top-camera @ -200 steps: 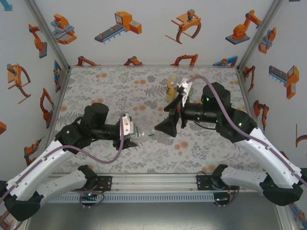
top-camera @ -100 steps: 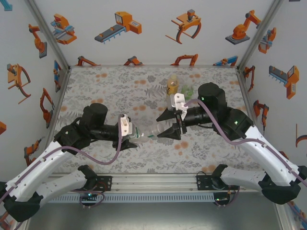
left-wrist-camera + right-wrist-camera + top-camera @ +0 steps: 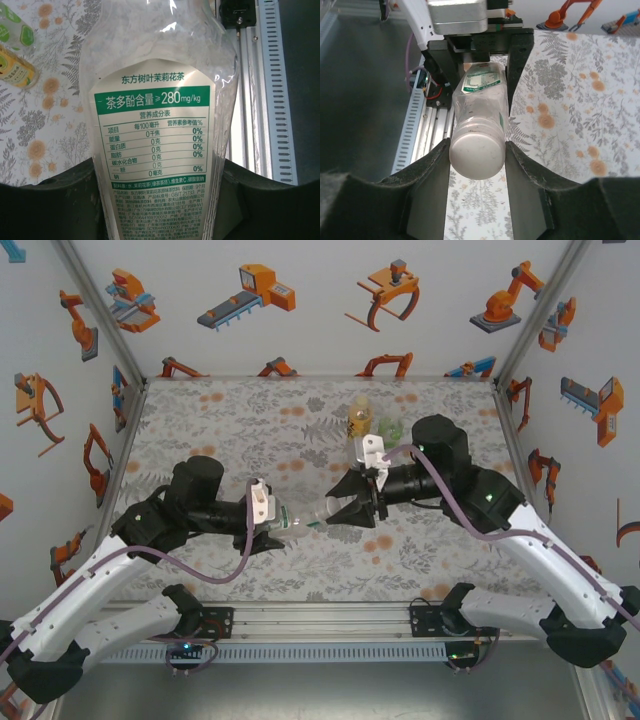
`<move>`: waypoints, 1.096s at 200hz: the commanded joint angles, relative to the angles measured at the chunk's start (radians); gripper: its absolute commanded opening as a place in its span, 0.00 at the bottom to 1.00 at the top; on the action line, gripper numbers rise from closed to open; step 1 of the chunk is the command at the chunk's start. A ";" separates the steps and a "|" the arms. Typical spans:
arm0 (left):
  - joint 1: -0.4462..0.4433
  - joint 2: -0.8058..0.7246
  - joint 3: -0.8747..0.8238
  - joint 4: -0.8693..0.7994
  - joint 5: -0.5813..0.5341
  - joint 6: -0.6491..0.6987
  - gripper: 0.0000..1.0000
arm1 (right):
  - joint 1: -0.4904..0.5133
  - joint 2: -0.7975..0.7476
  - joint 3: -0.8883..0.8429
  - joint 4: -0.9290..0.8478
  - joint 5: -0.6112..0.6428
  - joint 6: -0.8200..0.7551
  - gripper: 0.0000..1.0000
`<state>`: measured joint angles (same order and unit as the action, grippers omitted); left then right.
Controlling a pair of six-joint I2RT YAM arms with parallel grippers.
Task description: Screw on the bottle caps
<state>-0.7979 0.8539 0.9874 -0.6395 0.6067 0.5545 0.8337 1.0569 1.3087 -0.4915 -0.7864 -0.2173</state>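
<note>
top view: risk: the bottle [image 3: 303,522] hangs tilted, neck end up, in mid-air between two arms; if their axes are misaligned at the neck, the thread could cross or the bottle could be levered loose; left arm reaches right, left gripper [image 3: 278,528] clamped tight on the bottle's body; right arm reaches left, right gripper [image 3: 336,510] at the neck end; amber bottle [image 3: 360,420] stands well apart at the far edge.

left wrist view: risk: the thin clear wall may buckle or turn under torque; fingers [image 3: 45,210] press both sides of the green-labelled body.

right wrist view: risk: the smooth white cap [image 3: 477,154] may slip between the pads or sit cocked; jaws stand narrow against both sides of the cap, which sits on the bottle's mouth; whether the thread is engaged cannot be told.
</note>
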 commanded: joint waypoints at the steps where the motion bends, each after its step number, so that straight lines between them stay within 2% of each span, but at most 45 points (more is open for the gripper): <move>1: -0.003 -0.009 0.019 0.023 -0.015 -0.004 0.18 | -0.002 -0.010 -0.061 0.128 0.106 0.271 0.00; 29: -0.004 -0.008 0.010 0.042 -0.060 -0.002 0.18 | 0.003 -0.048 -0.161 0.243 0.223 0.607 0.00; 64: -0.003 -0.002 0.002 0.075 -0.079 -0.004 0.18 | 0.010 -0.069 -0.191 0.163 0.402 0.940 0.00; 87: -0.003 0.003 -0.003 0.085 -0.086 -0.007 0.19 | 0.019 -0.075 -0.206 0.149 0.436 1.086 0.00; 98: -0.004 0.004 -0.006 0.090 -0.088 -0.007 0.23 | 0.028 -0.083 -0.213 0.153 0.456 1.132 0.00; 107: -0.003 0.004 -0.008 0.095 -0.087 -0.009 0.30 | 0.030 -0.089 -0.219 0.164 0.462 1.148 0.00; 130: -0.003 0.003 -0.013 0.102 -0.087 -0.010 0.65 | 0.031 -0.091 -0.200 0.132 0.483 1.122 0.00; 153: -0.003 -0.007 -0.015 0.102 -0.088 -0.009 0.82 | 0.031 -0.062 -0.142 0.021 0.522 1.051 0.00; 183: -0.003 -0.027 -0.025 0.104 -0.100 -0.009 0.86 | 0.030 -0.010 -0.069 -0.121 0.584 0.961 0.00; 219: -0.003 -0.044 -0.035 0.100 -0.110 -0.018 0.86 | 0.024 0.124 0.081 -0.360 0.748 0.830 0.00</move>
<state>-0.7986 0.8284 0.9672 -0.5549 0.4904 0.5362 0.8593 1.1057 1.2846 -0.6518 -0.1799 0.7322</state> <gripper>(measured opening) 0.862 0.424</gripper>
